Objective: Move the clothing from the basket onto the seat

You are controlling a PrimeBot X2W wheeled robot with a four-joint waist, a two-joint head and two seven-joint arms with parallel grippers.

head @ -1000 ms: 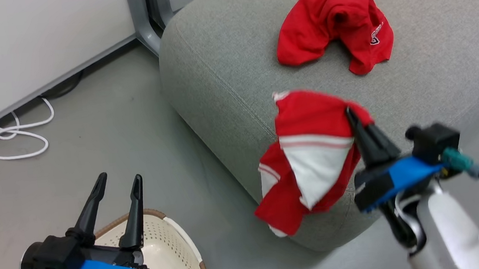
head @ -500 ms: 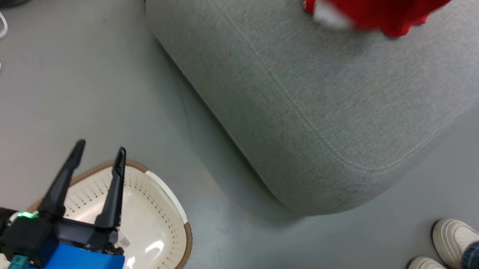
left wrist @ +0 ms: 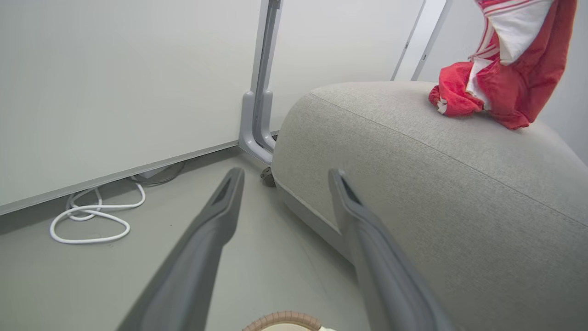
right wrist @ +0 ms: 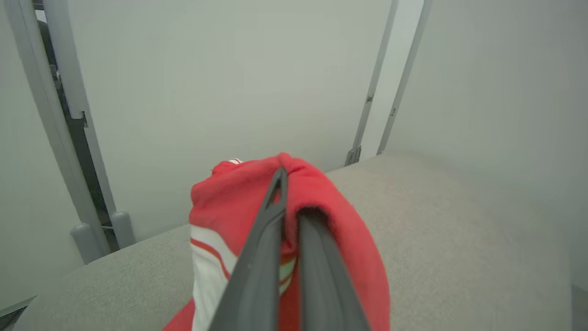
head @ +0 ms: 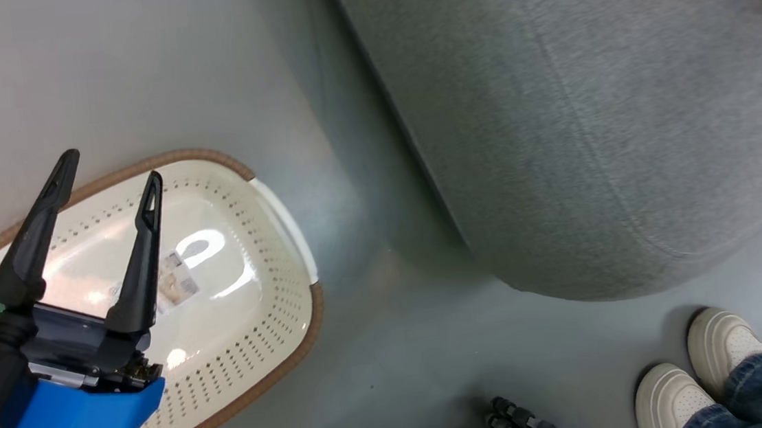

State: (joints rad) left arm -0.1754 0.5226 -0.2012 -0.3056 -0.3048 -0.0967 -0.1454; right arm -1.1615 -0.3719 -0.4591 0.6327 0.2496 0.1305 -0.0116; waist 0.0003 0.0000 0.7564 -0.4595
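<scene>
Left jaws gape over the basket [head: 280, 264], label [head: 177, 284] inside; right jaws clench striped clothing [right wrist: 220, 202] over the seat [right wrist: 436, 239].

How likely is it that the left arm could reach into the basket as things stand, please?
Quite likely, yes: the left gripper hangs over the basket with jaws open, and nothing lies between them.

The right gripper [right wrist: 294, 193] has carried the striped garment [left wrist: 505, 78] up onto the seat [left wrist: 459, 184].
</scene>
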